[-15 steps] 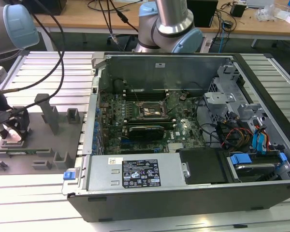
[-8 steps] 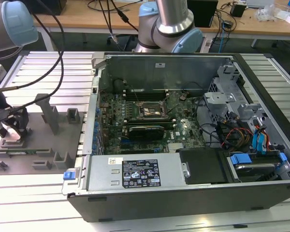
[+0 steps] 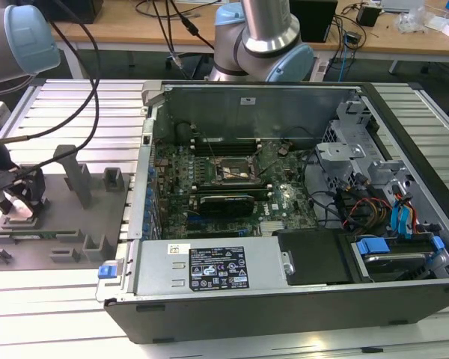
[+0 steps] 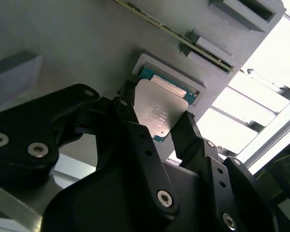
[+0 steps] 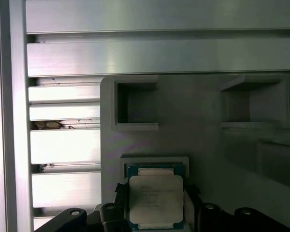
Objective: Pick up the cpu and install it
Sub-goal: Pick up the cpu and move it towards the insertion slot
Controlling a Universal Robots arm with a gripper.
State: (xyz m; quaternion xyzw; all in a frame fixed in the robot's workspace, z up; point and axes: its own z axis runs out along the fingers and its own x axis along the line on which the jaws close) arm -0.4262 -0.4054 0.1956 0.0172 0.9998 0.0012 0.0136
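Gripper (image 4: pixel 156 115) is seen open around opposite edges of the cpu (image 5: pixel 156 198), which is seated in its recess on the grey fixture (image 5: pixel 203 145) — well apart from the socket (image 3: pixel 236 172). Risk: thin edge hold — chip could be tilted or dropped if lifted unevenly.

Cable-strewn wooden desk (image 3: pixel 120 26) behind slatted aluminium table (image 3: pixel 52 314)
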